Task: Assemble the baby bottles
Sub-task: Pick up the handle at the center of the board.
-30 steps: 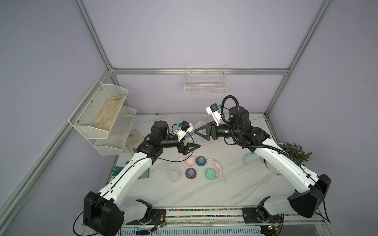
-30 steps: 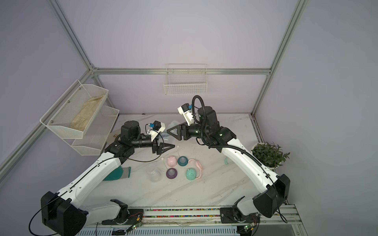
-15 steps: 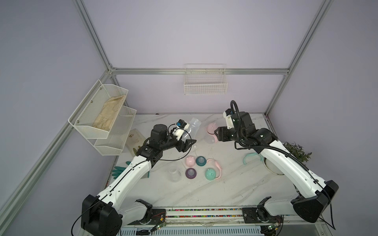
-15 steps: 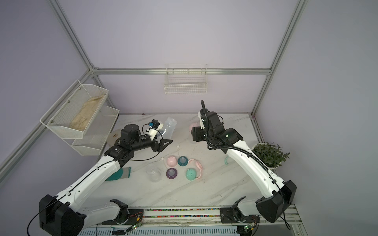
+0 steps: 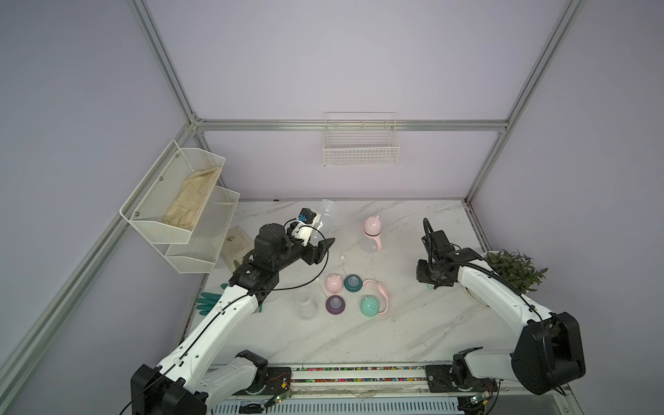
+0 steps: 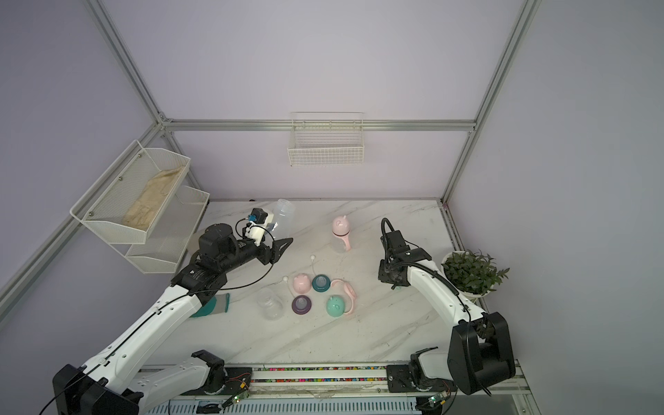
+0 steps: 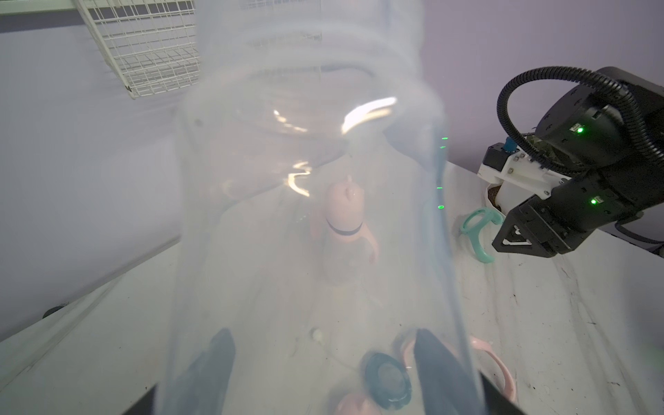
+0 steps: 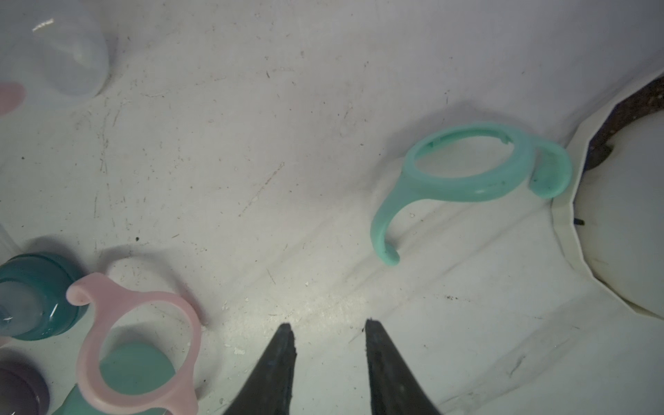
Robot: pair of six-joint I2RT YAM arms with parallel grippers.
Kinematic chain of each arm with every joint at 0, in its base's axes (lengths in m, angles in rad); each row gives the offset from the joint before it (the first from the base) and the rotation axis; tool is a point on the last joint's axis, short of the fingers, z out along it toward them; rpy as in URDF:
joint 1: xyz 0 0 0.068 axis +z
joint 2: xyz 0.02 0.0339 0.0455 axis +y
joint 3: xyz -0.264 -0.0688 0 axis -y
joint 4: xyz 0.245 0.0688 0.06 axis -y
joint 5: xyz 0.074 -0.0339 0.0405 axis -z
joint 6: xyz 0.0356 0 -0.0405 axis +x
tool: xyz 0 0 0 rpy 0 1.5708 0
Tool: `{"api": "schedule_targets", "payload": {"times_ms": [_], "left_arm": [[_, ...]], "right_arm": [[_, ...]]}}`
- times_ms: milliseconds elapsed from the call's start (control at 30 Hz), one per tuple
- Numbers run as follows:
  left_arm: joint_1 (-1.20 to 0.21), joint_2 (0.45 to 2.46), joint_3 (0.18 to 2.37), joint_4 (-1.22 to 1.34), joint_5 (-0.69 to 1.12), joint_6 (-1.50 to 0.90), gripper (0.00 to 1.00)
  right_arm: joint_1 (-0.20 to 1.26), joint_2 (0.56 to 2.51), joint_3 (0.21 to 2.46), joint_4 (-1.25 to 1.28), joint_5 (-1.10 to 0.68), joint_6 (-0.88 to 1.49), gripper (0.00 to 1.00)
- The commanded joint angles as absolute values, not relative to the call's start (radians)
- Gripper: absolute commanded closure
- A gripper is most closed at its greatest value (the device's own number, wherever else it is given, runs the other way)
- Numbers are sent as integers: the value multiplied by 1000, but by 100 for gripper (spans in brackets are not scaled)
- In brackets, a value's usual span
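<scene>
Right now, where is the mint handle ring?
In the right wrist view, the mint handle ring lies on the table at the robot's right, beside the white plant pot and just ahead of the right hand, untouched.

2 white arms (image 5: 222, 318), black joints (image 5: 271, 239), ribbed black cable (image 7: 539, 74) — 2 green lights (image 7: 578, 129)

The front strip of the table (image 5: 395, 334) lay bare from side to side. Mid-table, caps (image 5: 333, 283), collars (image 5: 352, 282) and a pink handle ring (image 5: 381, 293) crowded together, an open bottle (image 5: 305, 305) just beside them. Between that huddle and the mint handle ring (image 8: 467, 172) (just beside the plant pot (image 6: 449, 258)) ran a clear lane. A capped bottle (image 5: 372, 233) stood alone farther back; a third bottle (image 7: 309, 179), clamped in the left gripper (image 7: 325, 345), hung over the back left.
</scene>
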State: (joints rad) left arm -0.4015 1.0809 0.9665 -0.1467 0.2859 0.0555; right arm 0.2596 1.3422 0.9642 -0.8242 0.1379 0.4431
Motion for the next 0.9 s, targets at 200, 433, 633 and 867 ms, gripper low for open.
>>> {"api": "schedule_targets", "payload": {"times_ms": [200,433,633,867], "left_arm": [[-402,1046,931,-86,287,26,100],[-402,1035,928,-85,280,32,100],[-400,1035,931,-98,274,41,100],[-400,1043,933,-105,265,45,100]], "right_arm": [[165,1421,876,-634,124,479,66],[131,1520,859,-549,138,457,66],[122,1583,869,-497,140,451,66],[119,1640,877,-482,107,436,84]]}}
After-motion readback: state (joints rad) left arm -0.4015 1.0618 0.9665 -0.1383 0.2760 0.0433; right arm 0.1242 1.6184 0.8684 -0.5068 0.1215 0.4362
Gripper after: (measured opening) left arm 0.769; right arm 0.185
